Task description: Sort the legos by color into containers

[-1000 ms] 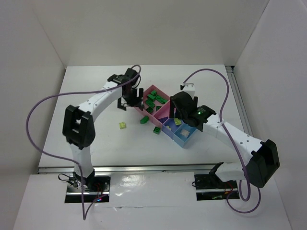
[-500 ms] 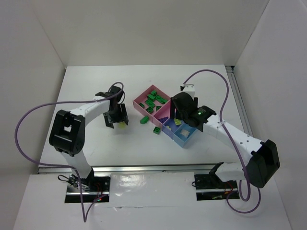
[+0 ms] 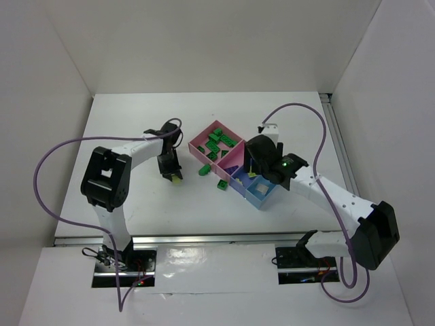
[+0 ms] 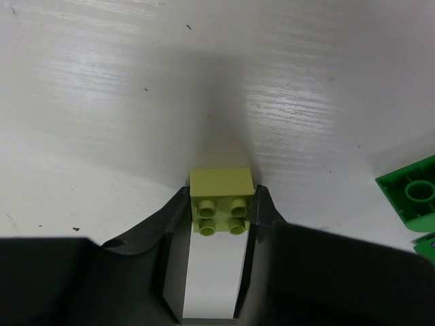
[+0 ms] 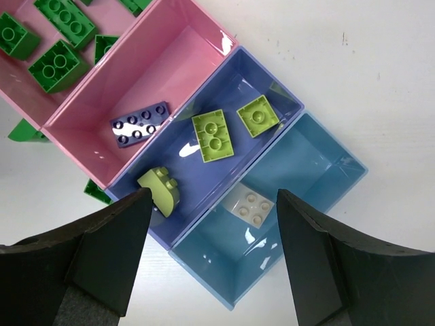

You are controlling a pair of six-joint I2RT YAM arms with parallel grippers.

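A row of four joined containers (image 3: 239, 170) lies diagonally near the middle of a white table (image 3: 129, 204), well apart from every table edge. From the right wrist view, the outer pink bin (image 5: 27, 88) holds several dark green bricks (image 5: 58, 64). The second pink bin (image 5: 163, 68) holds one dark purple brick (image 5: 139, 124). The periwinkle bin (image 5: 231, 88) holds three yellow-green bricks (image 5: 213, 135), and the light blue bin (image 5: 306, 170) holds one cream-white brick (image 5: 249, 206). The right gripper (image 5: 214, 204) hangs above the periwinkle and light blue bins, its fingers spread wide with nothing between them. The left gripper (image 4: 221, 210) is down at the table to the left of the bins. Its fingers are pressed against both sides of a pale yellow-green brick (image 4: 223, 197); whether that brick is off the surface cannot be told. Two loose dark green bricks (image 3: 204, 171) lie on the table just beside the bins, between them and the left gripper. Bare table stretches left of that gripper and toward the near edge. White walls (image 3: 204, 47) close off the left, back and right sides.
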